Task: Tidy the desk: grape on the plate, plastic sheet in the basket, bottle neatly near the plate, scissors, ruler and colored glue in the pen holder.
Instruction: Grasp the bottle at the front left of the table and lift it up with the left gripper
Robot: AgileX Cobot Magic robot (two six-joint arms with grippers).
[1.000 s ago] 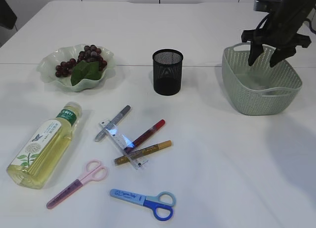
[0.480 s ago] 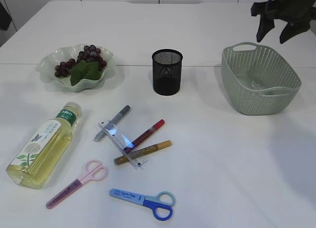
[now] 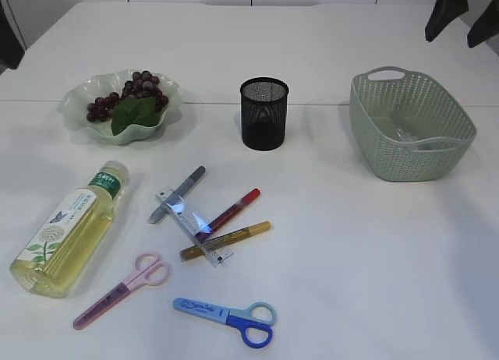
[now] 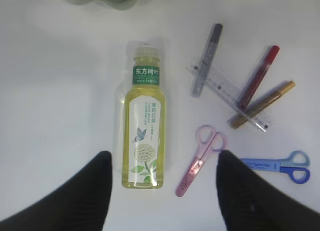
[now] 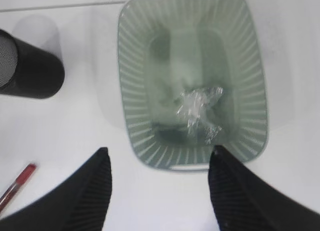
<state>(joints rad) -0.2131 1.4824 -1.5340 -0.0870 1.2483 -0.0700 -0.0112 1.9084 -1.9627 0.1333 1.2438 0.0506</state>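
Right gripper (image 5: 160, 191) up high over the green basket (image 3: 374, 130), fingers spread apart and empty, also visible at the top right edge of the exterior view (image 3: 460, 13); crumpled clear plastic sheet (image 5: 200, 111) lying on the basket floor, well below the fingers; left gripper (image 4: 162, 191) hanging above the near left part of the white table (image 3: 351, 259), fingers wide apart, holding nothing, straddling the base end of the bottle (image 4: 145, 128) from above without touching.

Bottle on its side (image 3: 70, 231), pale yellow tea inside, green band near the cap, cap end toward the plate (image 3: 78, 111) but apart from it; grapes (image 3: 132, 91) with a green leaf resting on the wavy green plate at back left.

Black mesh pen holder (image 3: 264, 113) upright at centre back, between plate and basket, apart from both; clear ruler (image 3: 195, 226) lying across three glue pens: silver (image 3: 178, 194), red (image 3: 230, 214), gold (image 3: 226, 241), red and gold lying under the ruler, silver touching its upper end; pink scissors (image 3: 121, 291) just right of the bottle's base, closed; blue scissors (image 3: 226, 312) nearest the front edge, closed, handles pointing right.
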